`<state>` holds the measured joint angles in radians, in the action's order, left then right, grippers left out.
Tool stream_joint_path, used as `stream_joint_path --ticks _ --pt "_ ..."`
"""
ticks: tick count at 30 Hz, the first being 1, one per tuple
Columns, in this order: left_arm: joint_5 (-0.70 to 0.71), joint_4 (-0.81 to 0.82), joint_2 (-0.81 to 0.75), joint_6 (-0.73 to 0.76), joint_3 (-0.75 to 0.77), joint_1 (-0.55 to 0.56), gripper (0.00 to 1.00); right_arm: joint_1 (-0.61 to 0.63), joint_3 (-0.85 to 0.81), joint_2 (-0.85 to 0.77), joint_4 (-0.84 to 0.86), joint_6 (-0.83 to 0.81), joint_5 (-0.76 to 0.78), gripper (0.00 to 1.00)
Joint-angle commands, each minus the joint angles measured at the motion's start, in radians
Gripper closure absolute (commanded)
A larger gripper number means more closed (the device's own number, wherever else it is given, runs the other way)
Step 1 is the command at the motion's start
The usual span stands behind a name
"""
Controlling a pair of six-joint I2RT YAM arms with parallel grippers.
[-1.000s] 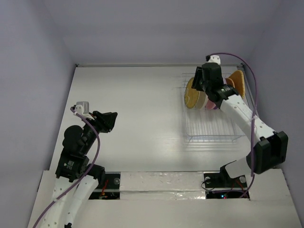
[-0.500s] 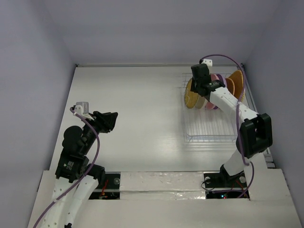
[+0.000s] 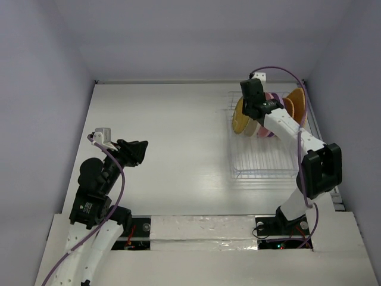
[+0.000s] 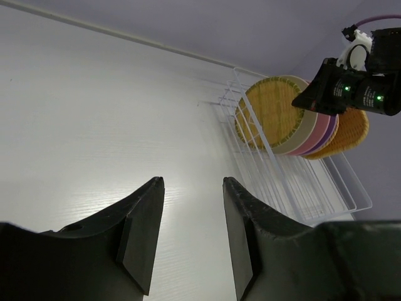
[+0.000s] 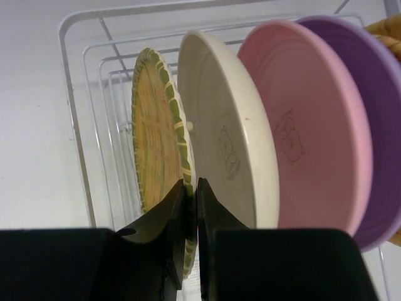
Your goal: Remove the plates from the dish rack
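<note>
Right hand (image 5: 191,186) is closed around the rim of the yellow plate (image 5: 156,138), first in the row. Left hand (image 4: 192,183) is spread and empty above the surface (image 3: 166,137), well apart. Dish rack (image 3: 262,162), far right, holds every plate seen, all upright: yellow plate, cream plate (image 5: 232,138), pink plate (image 5: 307,113), purple plate (image 5: 376,94), two orange plates (image 3: 299,101). None unloaded yet; whole job remains.

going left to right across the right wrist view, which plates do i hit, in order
yellow woven plate → cream plate → pink plate → purple plate → orange plate, only a sliver at the right edge
</note>
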<state>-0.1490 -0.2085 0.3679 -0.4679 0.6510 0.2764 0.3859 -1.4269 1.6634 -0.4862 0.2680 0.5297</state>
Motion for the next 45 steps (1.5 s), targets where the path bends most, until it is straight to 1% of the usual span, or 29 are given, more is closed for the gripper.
stream_joint_path --ticks 1,7,9,11,12,13,14,17,18,19,20,21,23,24,26,27,28,30,31,33,34,39,42,45 --pt "-0.004 0.037 0.0 -0.008 0.004 -0.009 0.6 0.001 -0.078 -0.091 0.003 -0.036 0.035 1.0" --pt "-0.004 0.037 0.005 -0.009 0.004 -0.009 0.58 0.001 -0.096 -0.194 -0.005 -0.047 0.0 1.0" --pt "-0.004 0.037 0.002 -0.009 0.004 -0.009 0.53 0.011 -0.109 -0.224 -0.011 -0.044 -0.025 1.0" --pt "-0.012 0.038 0.0 -0.009 0.004 -0.009 0.46 0.022 -0.115 -0.272 -0.006 -0.043 -0.049 1.0" --pt "-0.015 0.038 0.0 -0.009 0.003 -0.009 0.44 0.04 -0.118 -0.284 0.003 -0.038 -0.088 1.0" --pt "-0.015 0.04 -0.001 -0.009 0.002 -0.009 0.39 0.053 -0.122 -0.306 0.009 -0.03 -0.102 1.0" --pt "-0.017 0.041 -0.001 -0.011 0.002 -0.009 0.38 0.091 -0.122 -0.315 0.015 -0.021 -0.111 1.0" --pt "-0.015 0.04 -0.003 -0.009 0.002 -0.019 0.36 0.155 -0.121 -0.301 0.081 0.031 -0.195 1.0" --pt "-0.015 0.041 -0.006 -0.011 0.002 -0.019 0.36 0.2 -0.113 -0.286 0.14 0.074 -0.267 1.0" --pt "-0.015 0.041 -0.006 -0.011 0.002 -0.019 0.35 0.221 -0.11 -0.266 0.174 0.097 -0.302 1.0" --pt "-0.014 0.038 -0.007 -0.011 0.002 -0.019 0.35 0.244 -0.11 -0.21 0.211 0.124 -0.332 1.0" --pt "-0.012 0.04 -0.009 -0.009 0.002 -0.019 0.35 0.289 -0.122 -0.174 0.275 0.178 -0.377 1.0" --pt "-0.011 0.037 -0.011 -0.011 0.002 -0.019 0.35 0.33 -0.147 -0.098 0.337 0.235 -0.399 1.0" --pt "-0.009 0.038 -0.011 -0.011 0.002 -0.019 0.35 0.347 -0.158 -0.018 0.404 0.3 -0.418 1.0" --pt "-0.011 0.038 -0.011 -0.012 0.002 -0.019 0.35 0.386 -0.21 0.062 0.466 0.365 -0.463 1.0" --pt "-0.011 0.038 -0.009 -0.012 0.002 -0.019 0.35 0.398 -0.231 0.14 0.524 0.414 -0.483 1.0" --pt "-0.012 0.038 -0.011 -0.012 0.002 -0.019 0.35 0.409 -0.257 0.18 0.54 0.433 -0.479 1.0" --pt "-0.011 0.038 -0.009 -0.014 0.002 -0.019 0.35 0.429 -0.343 0.258 0.555 0.47 -0.465 1.0" --pt "-0.009 0.04 -0.009 -0.014 0.002 -0.019 0.35 0.442 -0.371 0.335 0.558 0.509 -0.464 1.0" --pt "-0.014 0.043 -0.003 -0.014 0.002 -0.029 0.35 0.456 -0.447 0.409 0.555 0.571 -0.442 1.0" --pt "-0.017 0.041 0.0 -0.015 0.001 -0.029 0.35 0.468 -0.476 0.483 0.546 0.588 -0.438 1.0" --pt "-0.021 0.044 0.005 -0.014 0.001 -0.029 0.35 0.469 -0.636 0.669 0.503 0.677 -0.462 1.0" --pt "-0.023 0.043 0.002 -0.011 0.001 -0.029 0.35 0.469 -0.652 0.725 0.492 0.698 -0.471 0.99" --pt "-0.029 0.044 0.002 -0.009 -0.001 -0.029 0.35 0.469 -0.606 0.727 0.503 0.705 -0.468 0.91"
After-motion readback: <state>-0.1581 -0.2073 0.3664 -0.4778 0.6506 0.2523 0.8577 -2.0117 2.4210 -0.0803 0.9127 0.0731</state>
